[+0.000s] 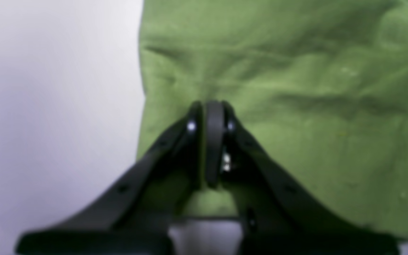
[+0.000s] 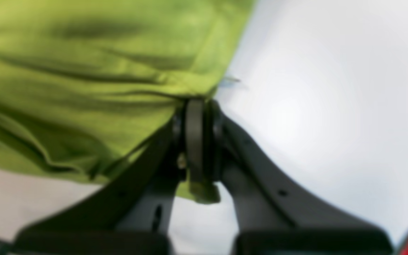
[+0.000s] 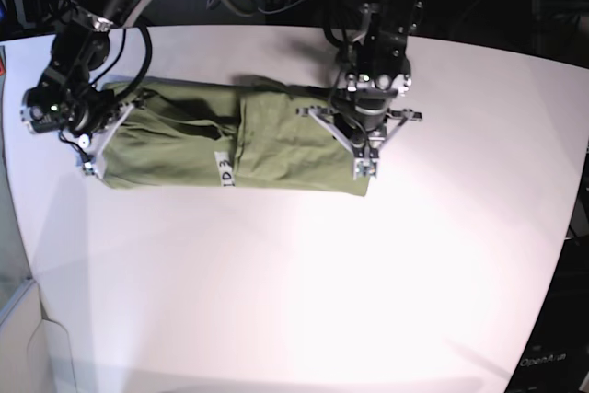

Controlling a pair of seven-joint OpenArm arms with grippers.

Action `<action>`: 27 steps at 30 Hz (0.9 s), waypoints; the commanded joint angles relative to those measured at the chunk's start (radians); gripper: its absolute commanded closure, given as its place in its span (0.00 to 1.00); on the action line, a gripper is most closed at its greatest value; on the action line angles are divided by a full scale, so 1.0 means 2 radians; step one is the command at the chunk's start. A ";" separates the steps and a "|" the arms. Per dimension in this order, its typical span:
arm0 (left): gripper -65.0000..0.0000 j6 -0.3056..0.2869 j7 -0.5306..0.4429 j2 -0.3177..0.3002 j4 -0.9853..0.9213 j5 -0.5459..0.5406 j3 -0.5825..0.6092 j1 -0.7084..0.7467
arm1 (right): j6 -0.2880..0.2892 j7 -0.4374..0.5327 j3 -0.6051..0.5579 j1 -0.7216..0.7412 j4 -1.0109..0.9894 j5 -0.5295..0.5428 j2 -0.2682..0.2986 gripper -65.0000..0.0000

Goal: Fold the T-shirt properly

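White table [image 3: 294,292] fills the near field; on its far half lies the T-shirt [image 3: 184,149], a long band running left to right. My right gripper [image 3: 87,167] clamps its left end and my left gripper [image 3: 363,172] its right end, each pinching cloth.

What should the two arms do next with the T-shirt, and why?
Probably hold the right end still and lift the left end across to it. The left end effector and right end effector are each shut on an opposite end of the long, narrow T-shirt.
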 commanded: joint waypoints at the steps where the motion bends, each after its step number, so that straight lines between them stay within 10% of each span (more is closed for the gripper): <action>1: 0.97 -0.004 0.043 0.003 -0.006 -0.008 0.001 0.010 | 0.004 0.001 -0.010 0.009 0.024 0.001 0.005 0.99; 15: 0.97 -0.004 0.044 0.003 -0.010 -0.008 0.001 0.010 | 0.004 -0.058 -0.170 0.011 0.131 0.001 0.000 0.99; 27: 0.97 -0.004 0.044 0.013 -0.010 -0.008 0.001 0.005 | 0.004 -0.058 -0.310 0.007 0.131 0.001 -0.059 0.99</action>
